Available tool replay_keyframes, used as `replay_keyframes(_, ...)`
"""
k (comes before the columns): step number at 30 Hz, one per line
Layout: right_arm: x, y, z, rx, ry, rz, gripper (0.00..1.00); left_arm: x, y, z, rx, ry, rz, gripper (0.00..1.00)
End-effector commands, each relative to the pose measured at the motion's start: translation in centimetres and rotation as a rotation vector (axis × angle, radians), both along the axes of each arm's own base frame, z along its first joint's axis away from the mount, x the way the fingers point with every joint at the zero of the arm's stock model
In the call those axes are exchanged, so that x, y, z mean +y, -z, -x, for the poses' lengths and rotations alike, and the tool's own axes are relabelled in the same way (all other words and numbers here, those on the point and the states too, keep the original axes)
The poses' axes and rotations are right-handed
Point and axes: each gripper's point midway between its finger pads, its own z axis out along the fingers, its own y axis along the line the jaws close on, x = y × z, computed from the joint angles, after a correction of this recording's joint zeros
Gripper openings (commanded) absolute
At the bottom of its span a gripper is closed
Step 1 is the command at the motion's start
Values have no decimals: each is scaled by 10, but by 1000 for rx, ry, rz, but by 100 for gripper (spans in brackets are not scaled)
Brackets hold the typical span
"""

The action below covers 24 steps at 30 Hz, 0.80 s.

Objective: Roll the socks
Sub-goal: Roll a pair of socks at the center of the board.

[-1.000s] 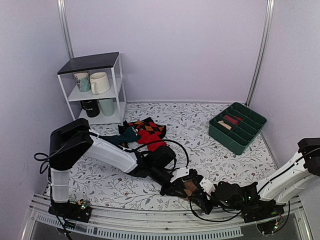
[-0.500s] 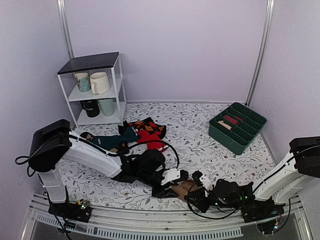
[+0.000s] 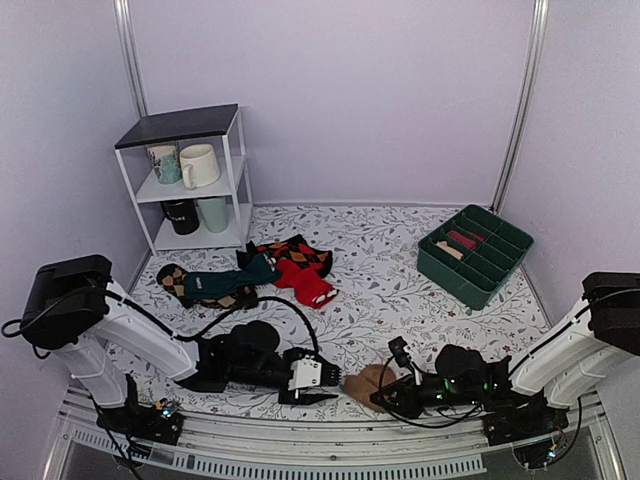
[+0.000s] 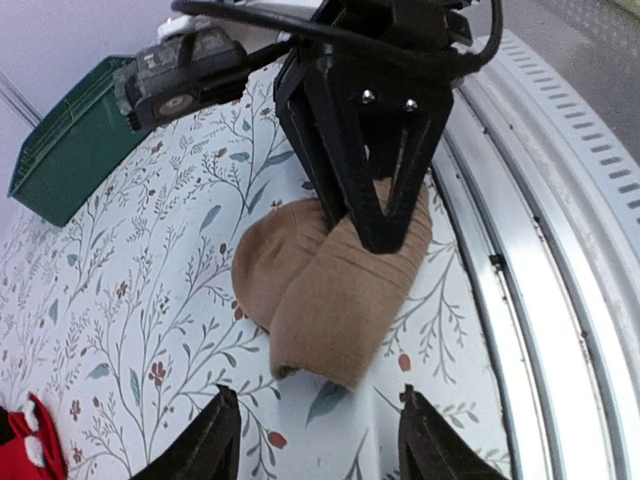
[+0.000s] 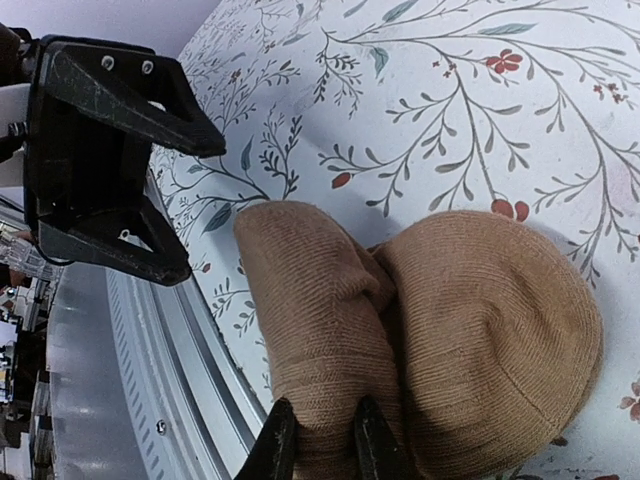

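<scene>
Left arm (image 3: 140, 330) and right arm (image 3: 560, 350): white link shells, black joints and bases. Black cables (image 3: 295, 307) loop alongside. The fingers (image 4: 385, 150) are black and angular, with two screw heads (image 4: 365, 97).

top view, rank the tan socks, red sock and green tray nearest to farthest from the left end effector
From the left end effector, in the top view:
1. tan socks, right beside it at the near edge of the table.
2. red sock, farther back, around mid-table.
3. green tray, farthest, back on the right side.
</scene>
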Motion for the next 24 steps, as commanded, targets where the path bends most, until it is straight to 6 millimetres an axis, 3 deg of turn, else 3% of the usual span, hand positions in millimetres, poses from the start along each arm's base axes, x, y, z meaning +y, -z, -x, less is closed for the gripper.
replay_keyframes(1,-57,74,38,208,-77,315,2,-25,-14,-1,-120,59,85,54)
replay_keyframes(5,-55,76,35,222,-77,320,2,-37,-3,15,-77,148,60,54)
replay_keyframes(11,-53,73,31,233,-82,309,2,-33,8,29,-53,175,31,55)
replay_keyframes(24,-51,78,35,259,-113,324,2,-43,32,19,-72,137,-22,54)
